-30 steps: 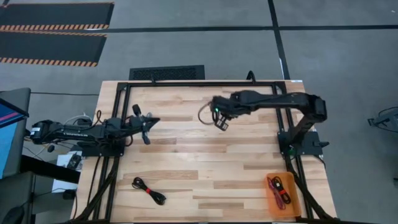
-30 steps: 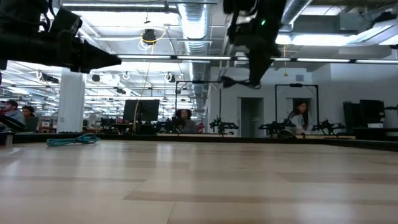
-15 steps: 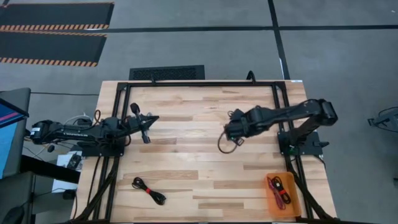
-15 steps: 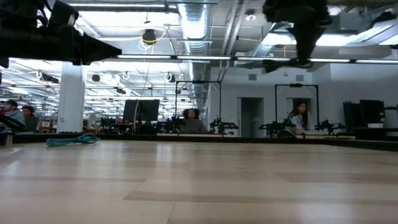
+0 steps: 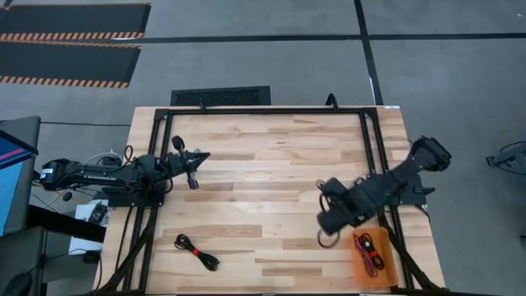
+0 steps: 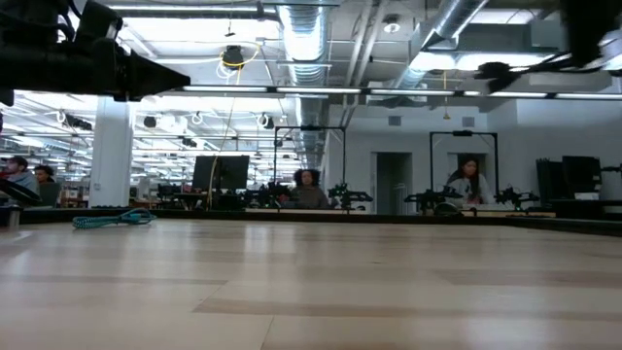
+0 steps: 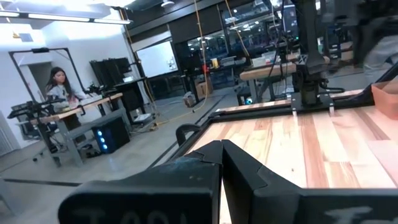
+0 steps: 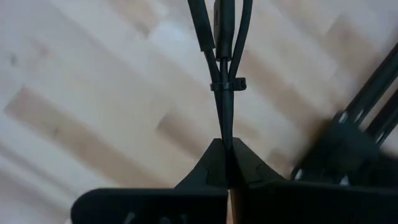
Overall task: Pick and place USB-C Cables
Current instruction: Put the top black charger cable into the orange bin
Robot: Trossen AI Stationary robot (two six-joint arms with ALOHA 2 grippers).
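Observation:
My right gripper (image 5: 327, 230) is shut on a black coiled USB-C cable (image 5: 326, 239) above the table's near right part, just left of an orange bin (image 5: 362, 271). The bin holds red and black cables (image 5: 371, 253). A black-and-red cable bundle (image 5: 197, 252) lies flat on the table near its near left edge. A teal cable (image 6: 115, 220) lies on the far left of the tabletop in the low view. My left gripper (image 5: 205, 157) is shut and holds nothing, hovering over the table's left side. My right gripper pinches the black cable's gathered strands (image 8: 224, 127) between its two fingers, just short of a small cable tie (image 8: 227, 84). The fingers point down at the table from above and lie along the strands. The cable hangs below them, lifted clear of the wood.
A black metal frame (image 5: 263, 111) runs along the table's far, left and right sides, and a frame rail (image 8: 367, 106) shows close beside the held cable. Bare wood (image 5: 263, 197) fills the table's middle. People sit at desks in the room beyond the table (image 6: 309, 190).
My right gripper has travelled from the table's far middle toward its near right edge and the orange bin, carrying the black cable lifted clear the whole way. It has stayed shut on it. The left arm has kept still.

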